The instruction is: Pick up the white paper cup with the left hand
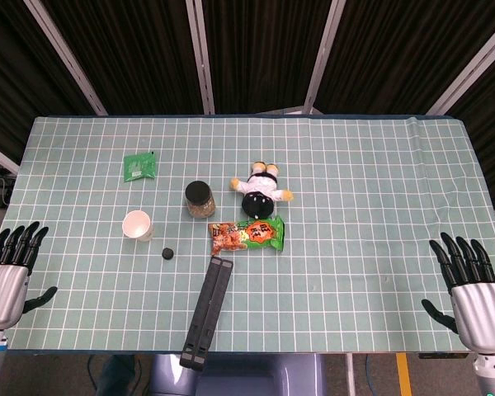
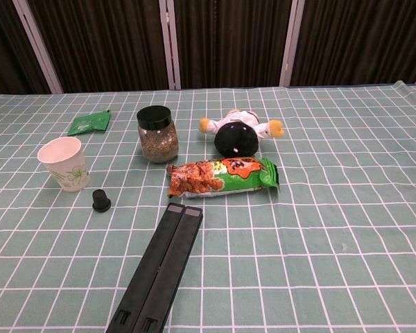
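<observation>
Task not started: white paper cup untouched, both robot hands idle at the bench edge.

The white paper cup with a green leaf print [image 1: 138,225] stands upright, mouth up, in the left-centre of the head view, on the green grid-patterned bench [image 1: 371,190]. A small black cap [image 1: 168,253] lies just beside it, and a black-lidded glass jar [image 1: 200,199] stands near it to the right. The left robot hand [image 1: 8,276] sits at the lower left corner, fingers spread, holding nothing, well apart from the cup. The right robot hand [image 1: 470,285] mirrors it at the lower right, likewise empty. Reach, grasp and lift all remain.
</observation>
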